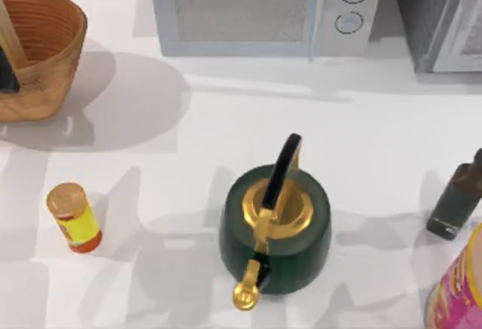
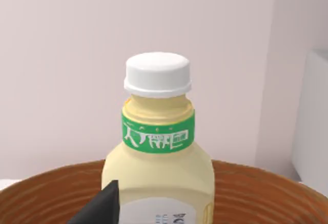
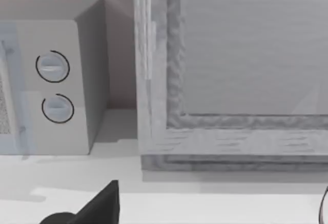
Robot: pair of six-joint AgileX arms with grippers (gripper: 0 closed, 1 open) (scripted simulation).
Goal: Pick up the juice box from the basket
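My left gripper (image 2: pixel 105 206) was beside juice box (image 2: pixel 159 152) over basket (image 1: pixel 45 35), upper left; grip state unclear. Weak hold risked drop.

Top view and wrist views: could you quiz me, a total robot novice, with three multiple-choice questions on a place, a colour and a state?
1. Where on the table is the basket? A) back left corner B) centre C) right edge
2. What colour is the kettle body? A) red B) dark green C) white
3. Where is the juice box cap? A) on its neck B) on the table C) inside the kettle

1 A: it sits at the top view's upper left, with the left gripper at it.
2 B: dark green with gold trim.
3 A: the left wrist view shows the white cap on.
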